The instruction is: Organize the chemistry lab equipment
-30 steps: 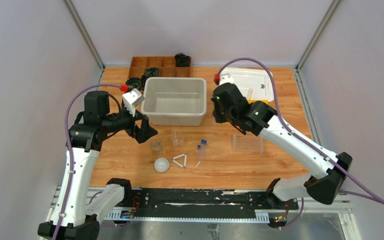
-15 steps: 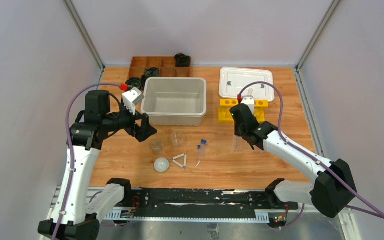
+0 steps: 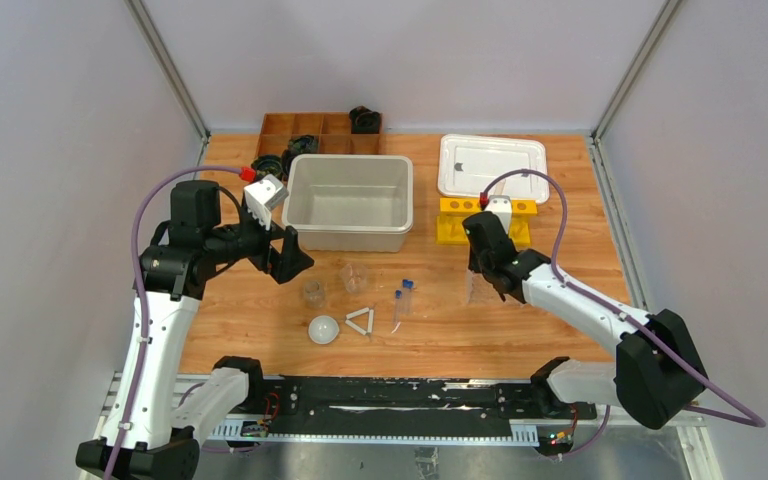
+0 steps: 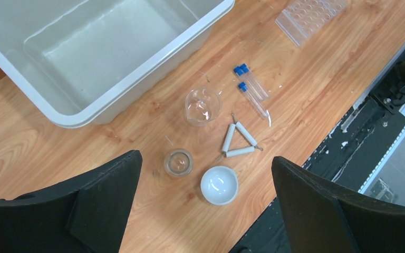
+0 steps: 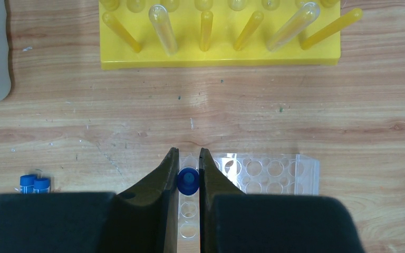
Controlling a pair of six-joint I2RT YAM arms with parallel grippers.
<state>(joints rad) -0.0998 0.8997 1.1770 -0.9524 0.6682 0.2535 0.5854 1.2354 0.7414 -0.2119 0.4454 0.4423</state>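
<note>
Tube [image 5: 188,181] with blue cap is pinched in the right tool [image 5: 189,153], cap up, over the left end of the clear rack [image 5: 266,169]; can't tell if its tip is in a hole yet. Step looks like seating it: centre over one hole, lower straight, let go only once it drops in, or the light rack may slide. Left tool [image 4: 205,158] hangs spread wide over the dome [image 4: 219,184], triangle [image 4: 238,141], spare tubes [image 4: 250,90] and beakers [image 4: 202,105] on the surface [image 4: 321,79]. Yellow rack [image 5: 219,37] stands behind the clear one.
</note>
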